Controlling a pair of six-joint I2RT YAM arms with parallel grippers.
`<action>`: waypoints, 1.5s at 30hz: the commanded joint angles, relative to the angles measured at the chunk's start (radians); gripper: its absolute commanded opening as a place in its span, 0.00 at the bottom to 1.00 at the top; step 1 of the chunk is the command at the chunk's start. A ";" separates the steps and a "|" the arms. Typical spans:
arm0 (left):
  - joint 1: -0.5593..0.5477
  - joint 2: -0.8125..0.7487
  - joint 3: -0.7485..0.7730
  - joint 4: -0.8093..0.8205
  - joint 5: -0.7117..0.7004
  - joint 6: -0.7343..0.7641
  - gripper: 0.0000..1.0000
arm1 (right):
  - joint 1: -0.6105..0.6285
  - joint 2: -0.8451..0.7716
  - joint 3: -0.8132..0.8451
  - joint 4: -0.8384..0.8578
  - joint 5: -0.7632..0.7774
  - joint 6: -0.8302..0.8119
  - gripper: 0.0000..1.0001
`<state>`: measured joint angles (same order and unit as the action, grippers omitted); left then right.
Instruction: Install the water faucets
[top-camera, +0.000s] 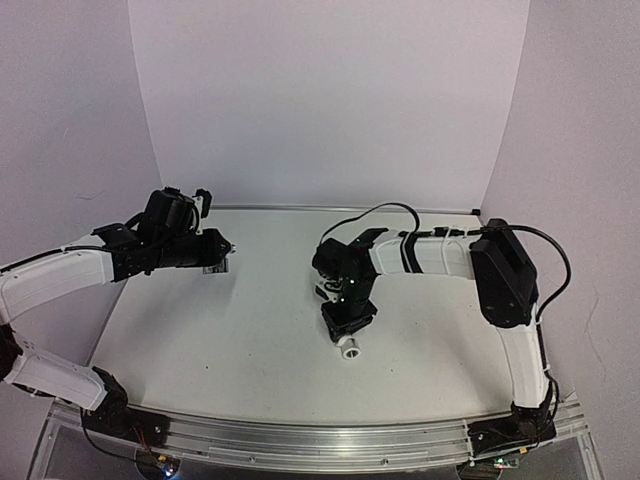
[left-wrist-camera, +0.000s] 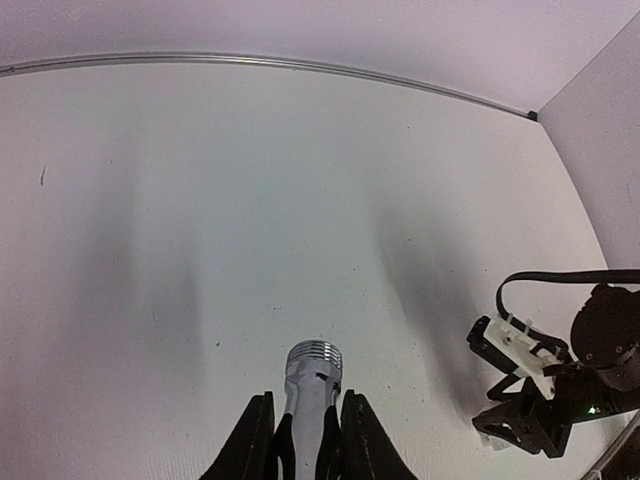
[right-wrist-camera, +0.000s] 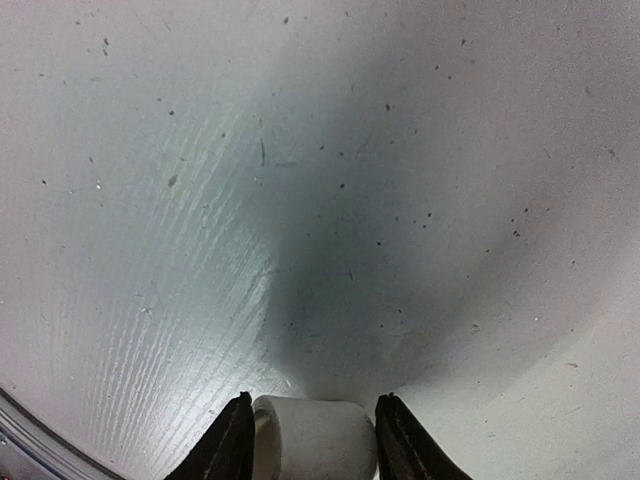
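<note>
Top external view: two white-and-black arms are seen reaching over a pale table (top-camera: 200, 340). The left gripper (top-camera: 222, 250) is held at the far left of the table, pointing toward the centre. What lies between its jaws cannot be made out from this angle. The right gripper (top-camera: 348, 335) is pointed down near the middle of the table, and a white plastic fitting (top-camera: 350, 348) is seen at its tip, at or just above the surface.

Left wrist view: a small silver faucet (left-wrist-camera: 313, 375) is clamped in the left gripper (left-wrist-camera: 307, 400). The jaws are opened only as wide as the metal body, with one black finger pressed against each side. The ribbed round end of the faucet is pointed away from the camera, above the bare table. The right arm is seen at the lower right, well apart.

Right wrist view: the white plastic fitting (right-wrist-camera: 315, 435) is gripped in the right gripper (right-wrist-camera: 314, 400). The jaws are set moderately apart, each touching one side of the fitting.
</note>
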<state>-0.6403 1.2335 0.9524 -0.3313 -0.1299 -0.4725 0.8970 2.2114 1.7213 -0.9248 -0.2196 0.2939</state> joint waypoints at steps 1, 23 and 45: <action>0.006 -0.041 0.011 0.058 -0.001 -0.008 0.00 | 0.003 -0.129 -0.121 0.185 0.068 0.012 0.15; 0.011 -0.041 0.038 0.051 0.029 -0.042 0.00 | 0.005 -0.343 -0.794 1.486 0.497 -0.190 0.00; 0.011 -0.024 0.038 0.051 0.016 -0.049 0.00 | 0.104 -0.270 -1.060 1.913 0.629 -0.276 0.15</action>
<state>-0.6338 1.2163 0.9527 -0.3315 -0.1070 -0.5237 0.9931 1.9446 0.6957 0.9361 0.3685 0.0238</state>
